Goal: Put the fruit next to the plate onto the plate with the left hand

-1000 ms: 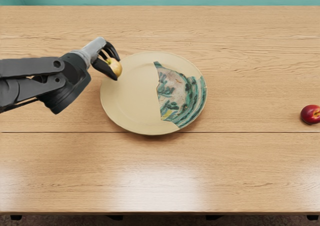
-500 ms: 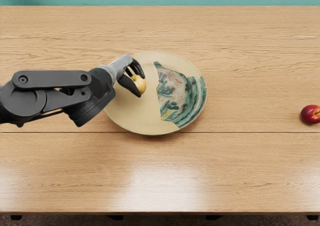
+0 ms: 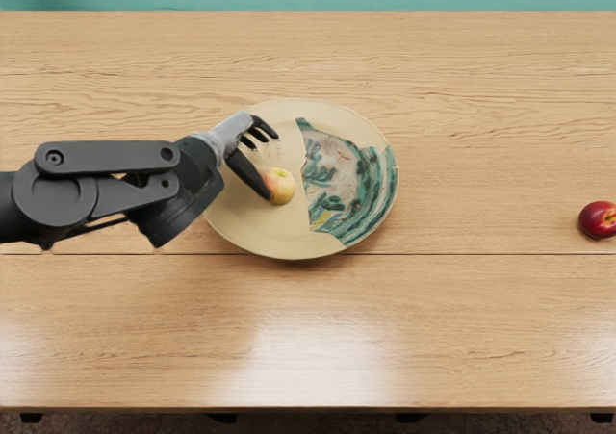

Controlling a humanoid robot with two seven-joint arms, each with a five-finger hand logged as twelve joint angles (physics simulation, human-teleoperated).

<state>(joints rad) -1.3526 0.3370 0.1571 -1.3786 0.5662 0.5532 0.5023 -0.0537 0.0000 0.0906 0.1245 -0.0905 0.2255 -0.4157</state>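
The left hand [image 3: 243, 141], hovering over the plate [image 3: 252, 224] with fingers apart, is risking nudging the loose fruit [image 3: 279, 186] into rolling off it.

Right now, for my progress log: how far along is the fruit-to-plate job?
Done: the yellow fruit lies on the plate. In hand: nothing; the left robot hand hovers beside it, fingers spread. Left: probably only pulling the hand clear. A red fruit sits apart, far right.

Wooden surface [image 3: 308, 338] spans the frame. Directly on it: round plate [image 3: 260, 230] just left of centre, half cream, half green-patterned; red fruit [image 3: 598, 219] at right edge, well apart.
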